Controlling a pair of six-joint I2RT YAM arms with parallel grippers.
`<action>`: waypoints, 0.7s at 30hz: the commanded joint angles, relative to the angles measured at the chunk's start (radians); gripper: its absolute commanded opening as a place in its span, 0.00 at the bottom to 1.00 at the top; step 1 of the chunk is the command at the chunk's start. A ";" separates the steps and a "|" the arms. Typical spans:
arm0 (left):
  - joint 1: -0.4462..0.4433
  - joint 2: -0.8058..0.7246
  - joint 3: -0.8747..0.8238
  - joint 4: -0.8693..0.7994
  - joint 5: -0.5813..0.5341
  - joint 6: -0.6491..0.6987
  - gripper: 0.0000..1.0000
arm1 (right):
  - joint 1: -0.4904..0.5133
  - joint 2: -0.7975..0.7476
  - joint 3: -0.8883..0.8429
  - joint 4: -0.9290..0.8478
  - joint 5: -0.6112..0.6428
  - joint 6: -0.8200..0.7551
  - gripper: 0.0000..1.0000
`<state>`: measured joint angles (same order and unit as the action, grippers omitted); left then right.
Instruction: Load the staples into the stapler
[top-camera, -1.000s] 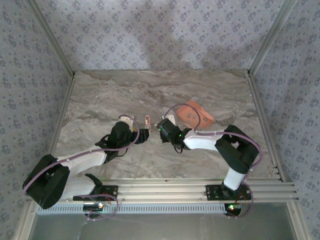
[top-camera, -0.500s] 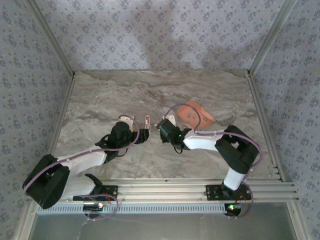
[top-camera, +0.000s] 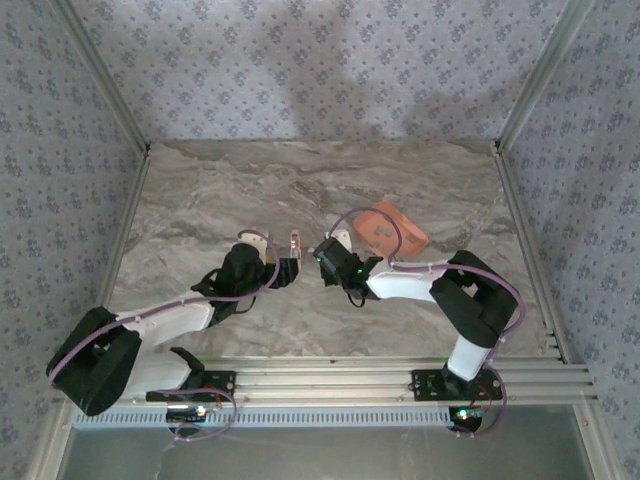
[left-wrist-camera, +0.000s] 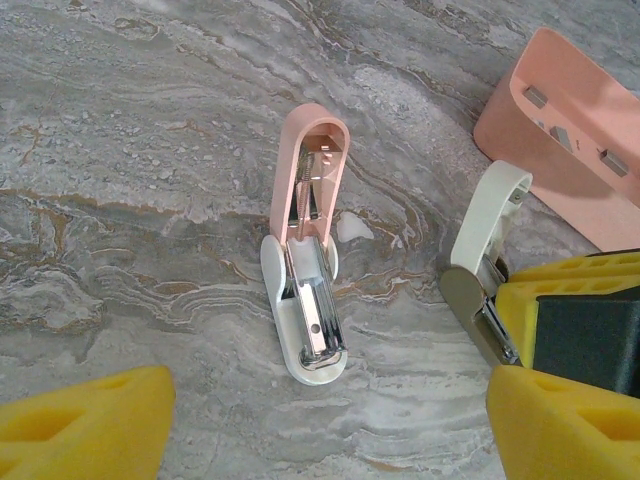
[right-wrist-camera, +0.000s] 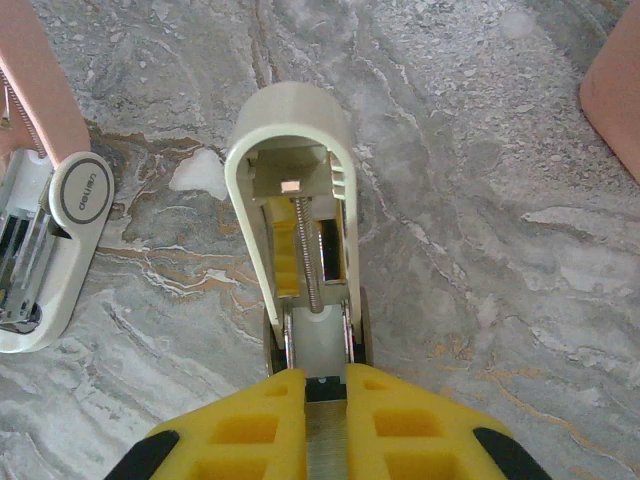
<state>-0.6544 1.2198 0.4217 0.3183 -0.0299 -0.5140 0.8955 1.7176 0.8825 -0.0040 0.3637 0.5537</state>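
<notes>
Right gripper (right-wrist-camera: 305, 385) clamped on white stapler (right-wrist-camera: 290, 150) | left gripper (left-wrist-camera: 320, 430) held open near pink stapler (left-wrist-camera: 312, 200) | staples (left-wrist-camera: 535, 96) seen in tray (left-wrist-camera: 503, 122)

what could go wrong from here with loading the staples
The right hand grips the white stapler only at one end, so it might pivot or slip under pushing. The pink stapler lies open and unheld close by, and could get knocked. The staples in the tray are tiny; the open left hand may fumble them.

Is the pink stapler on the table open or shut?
Open. The pink stapler has its cover swung back off the white base, exposing the spring and metal channel.
</notes>
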 joint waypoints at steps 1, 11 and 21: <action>0.004 0.008 0.001 0.033 0.013 0.000 0.82 | 0.011 0.011 0.002 -0.101 0.003 0.019 0.13; 0.004 0.009 0.004 0.034 0.014 0.000 0.81 | 0.011 0.010 0.006 -0.105 0.002 0.020 0.15; 0.004 0.012 0.005 0.035 0.015 0.001 0.81 | 0.011 0.010 0.007 -0.099 -0.010 0.020 0.15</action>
<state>-0.6544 1.2205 0.4217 0.3187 -0.0235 -0.5140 0.8959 1.7176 0.8875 -0.0189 0.3630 0.5583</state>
